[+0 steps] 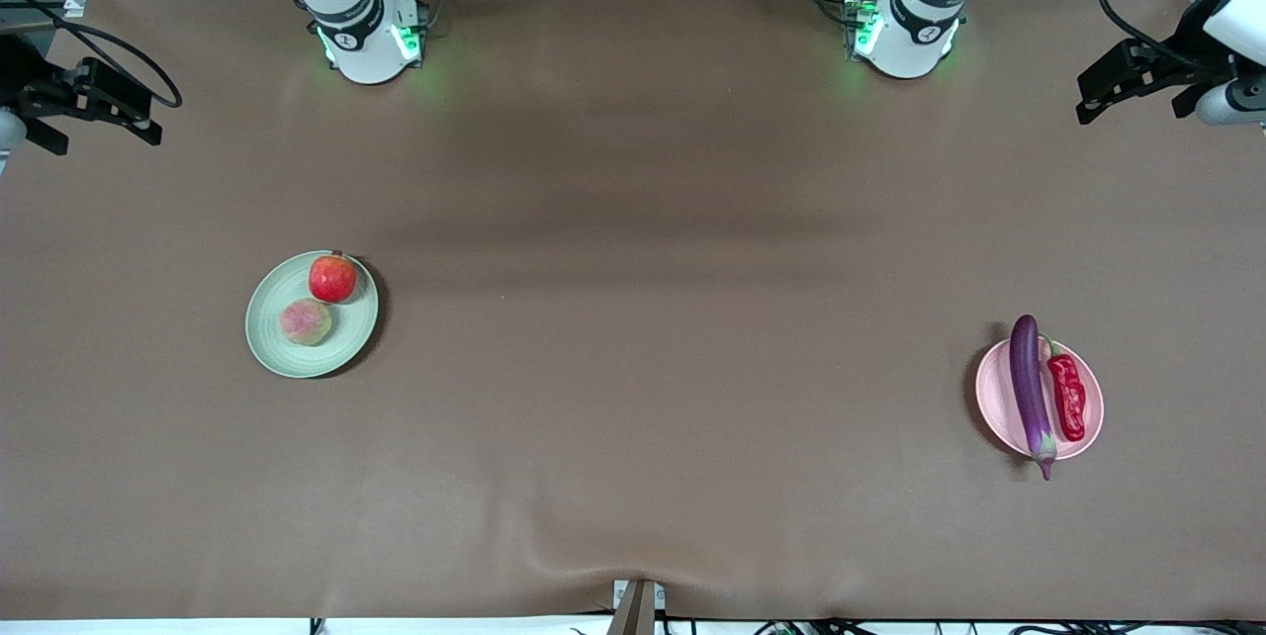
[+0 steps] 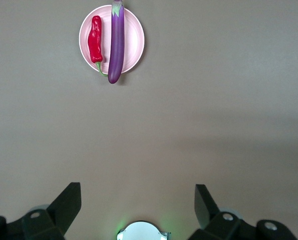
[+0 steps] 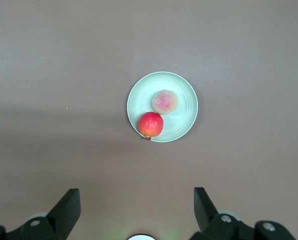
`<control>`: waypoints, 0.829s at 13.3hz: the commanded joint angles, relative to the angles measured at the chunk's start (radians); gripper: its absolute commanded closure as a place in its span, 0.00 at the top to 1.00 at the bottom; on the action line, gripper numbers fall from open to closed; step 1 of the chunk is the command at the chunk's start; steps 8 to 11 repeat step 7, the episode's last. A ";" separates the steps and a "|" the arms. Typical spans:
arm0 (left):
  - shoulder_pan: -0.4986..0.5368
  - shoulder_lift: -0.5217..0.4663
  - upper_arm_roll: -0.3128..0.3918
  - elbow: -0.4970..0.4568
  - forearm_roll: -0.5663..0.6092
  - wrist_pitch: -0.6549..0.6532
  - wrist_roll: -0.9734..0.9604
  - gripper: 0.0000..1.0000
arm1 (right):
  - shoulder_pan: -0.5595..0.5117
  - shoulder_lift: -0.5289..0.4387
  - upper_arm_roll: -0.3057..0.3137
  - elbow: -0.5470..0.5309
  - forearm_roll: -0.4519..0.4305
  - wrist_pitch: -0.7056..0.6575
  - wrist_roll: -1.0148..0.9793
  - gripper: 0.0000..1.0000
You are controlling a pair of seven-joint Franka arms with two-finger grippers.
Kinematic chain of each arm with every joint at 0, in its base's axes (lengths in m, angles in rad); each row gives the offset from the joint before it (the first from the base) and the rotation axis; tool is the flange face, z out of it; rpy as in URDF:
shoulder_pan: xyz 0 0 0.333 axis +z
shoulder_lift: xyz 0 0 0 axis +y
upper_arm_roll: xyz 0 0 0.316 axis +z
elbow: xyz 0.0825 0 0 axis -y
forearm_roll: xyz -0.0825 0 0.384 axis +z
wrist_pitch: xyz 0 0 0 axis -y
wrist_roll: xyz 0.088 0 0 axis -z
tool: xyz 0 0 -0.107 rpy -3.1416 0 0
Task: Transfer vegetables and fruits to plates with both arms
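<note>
I see both grippers, left [image 2: 133, 205] and right [image 3: 133, 205], released, empty. Glossy eggplant [image 1: 1029, 393], lower right on pink plate [image 1: 989, 388], looks slippery; I'd grasp mid-length.

Counted: two plates, green [image 1: 265, 338] and pink [image 1: 996, 396]; one pomegranate [image 1: 332, 279]; one pink-and-pale-green fruit [image 1: 306, 321]; one eggplant [image 1: 1028, 393]; one chili [image 1: 1068, 397].

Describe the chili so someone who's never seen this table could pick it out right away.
Find the pink plate toward the left arm's end of the table. Two long vegetables lie side by side on it. The chili is the shorter, wrinkled red one with a green stem, fully on the plate, while the eggplant beside it is smooth, purple and sticks out past the rim at both ends.
</note>
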 commanded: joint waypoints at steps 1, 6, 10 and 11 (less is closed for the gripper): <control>0.002 0.019 0.003 0.033 -0.008 -0.030 0.003 1.00 | -0.020 0.001 0.012 0.023 -0.006 -0.010 -0.002 1.00; 0.024 0.019 0.004 0.035 -0.017 -0.034 0.005 1.00 | -0.023 0.001 -0.002 0.022 -0.006 -0.010 -0.002 1.00; 0.024 0.019 0.004 0.035 -0.017 -0.034 0.005 1.00 | -0.021 0.001 -0.002 0.022 -0.004 -0.010 -0.002 1.00; 0.024 0.019 0.004 0.035 -0.017 -0.034 0.005 1.00 | -0.021 0.001 -0.002 0.022 -0.004 -0.010 -0.002 1.00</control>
